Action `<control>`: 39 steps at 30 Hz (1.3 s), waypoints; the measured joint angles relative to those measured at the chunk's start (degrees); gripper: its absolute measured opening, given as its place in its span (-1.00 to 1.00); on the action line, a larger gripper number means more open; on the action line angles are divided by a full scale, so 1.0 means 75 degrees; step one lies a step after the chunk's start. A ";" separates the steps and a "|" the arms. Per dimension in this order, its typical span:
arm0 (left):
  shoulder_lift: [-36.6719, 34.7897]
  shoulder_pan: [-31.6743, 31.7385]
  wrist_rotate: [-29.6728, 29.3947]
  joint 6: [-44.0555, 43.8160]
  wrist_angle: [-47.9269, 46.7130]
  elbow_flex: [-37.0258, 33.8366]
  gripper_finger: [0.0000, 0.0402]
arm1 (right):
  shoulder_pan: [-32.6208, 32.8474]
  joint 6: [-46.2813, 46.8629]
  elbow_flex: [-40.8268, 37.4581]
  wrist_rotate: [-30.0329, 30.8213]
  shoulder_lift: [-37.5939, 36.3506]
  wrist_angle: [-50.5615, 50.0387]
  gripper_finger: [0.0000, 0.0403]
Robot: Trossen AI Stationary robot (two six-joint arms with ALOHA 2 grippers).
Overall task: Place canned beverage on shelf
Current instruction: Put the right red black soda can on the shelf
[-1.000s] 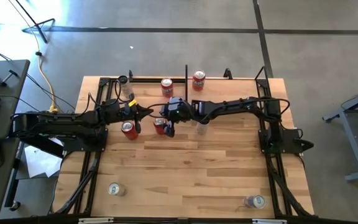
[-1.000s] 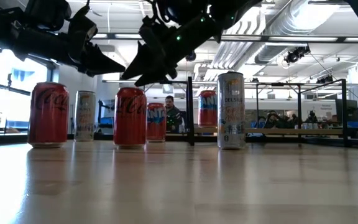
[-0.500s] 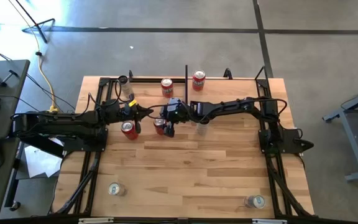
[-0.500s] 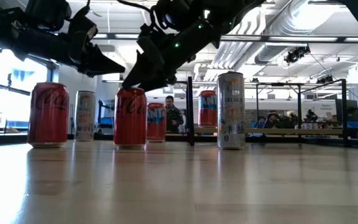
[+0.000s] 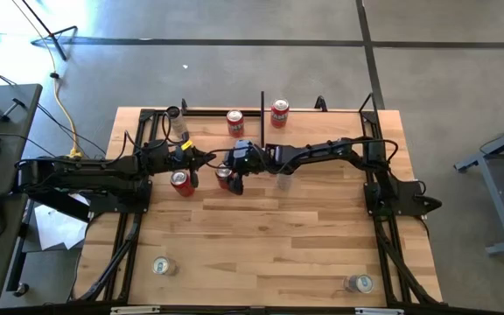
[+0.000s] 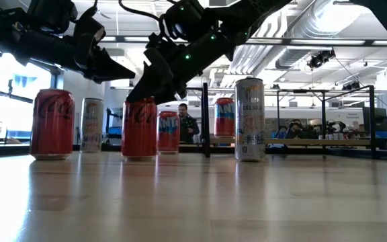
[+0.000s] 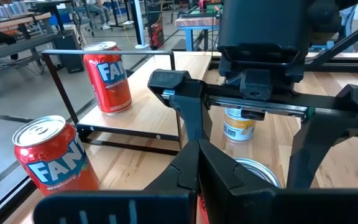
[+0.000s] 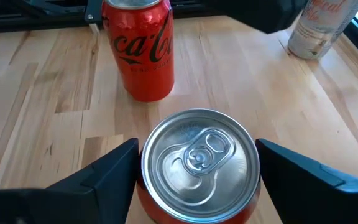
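Observation:
A red cola can [image 8: 197, 168] stands upright on the plank tabletop near the middle [image 5: 224, 179]. My right gripper [image 5: 228, 171] reaches in from the right, slanting down, open, one finger on each side of the can's top [image 6: 140, 104]. My left gripper [image 5: 206, 157] hovers just left of it, shut and empty [image 7: 197, 155]. The shelf [image 7: 138, 118], a pale board with thin black posts, is at the far edge, and a red can [image 7: 107, 78] stands on it. My right gripper's fingers [image 8: 114, 171] stand close beside the red can's upper wall [image 8: 143, 186], one on each side, slanting down from the table's right. Whether they touch it, I cannot tell. The can stands upright on the tabletop.
A second cola can [image 5: 180, 182] stands just left of the first. A tall pale can [image 6: 250, 119] stands to its right and a slim can [image 6: 91, 124] at the far left. Another red can [image 5: 235, 121] is by the shelf. Two cans [image 5: 161, 265] [image 5: 358, 283] are near the front edge.
My right gripper has gone down toward the red cola can, from above its top to where its fingers stand on either side of the top. The can has stayed in place.

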 joint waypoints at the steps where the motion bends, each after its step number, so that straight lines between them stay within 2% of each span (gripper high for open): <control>1: 0.0000 0.0000 0.0000 0.0000 -0.0002 0.0000 -1.00 | 0.0000 0.0010 0.0004 -0.0003 0.0000 -0.0018 0.39; 4: 0.0000 0.0000 0.0000 0.0000 -0.0042 0.0000 -1.00 | -0.0015 0.0001 0.0015 -0.0046 -0.0003 -0.0058 0.30; 13: 0.0006 0.0000 0.0000 0.0003 -0.0159 0.0000 -1.00 | -0.0012 -0.0255 0.0126 -0.0216 -0.0235 -0.0457 0.29; 21: 0.0012 0.0000 -0.0009 0.0039 -0.0239 0.0000 -1.00 | 0.0000 -0.0662 0.0163 -0.0073 -0.1082 -0.0726 0.21; 27: 0.0012 0.0003 -0.0015 0.0050 -0.0280 0.0000 -1.00 | 0.0042 -0.0973 0.0172 -0.0010 -0.2260 -0.1652 0.19; 32: 0.0012 0.0003 -0.0022 0.0052 -0.0278 0.0000 -1.00 | 0.0038 -0.1315 0.0169 0.0371 -0.3395 -0.2830 0.19; 39: 0.0012 0.0003 -0.0035 0.0009 -0.0274 0.0000 -1.00 | -0.0783 -0.1913 0.0169 0.0586 -0.4885 -0.4644 0.19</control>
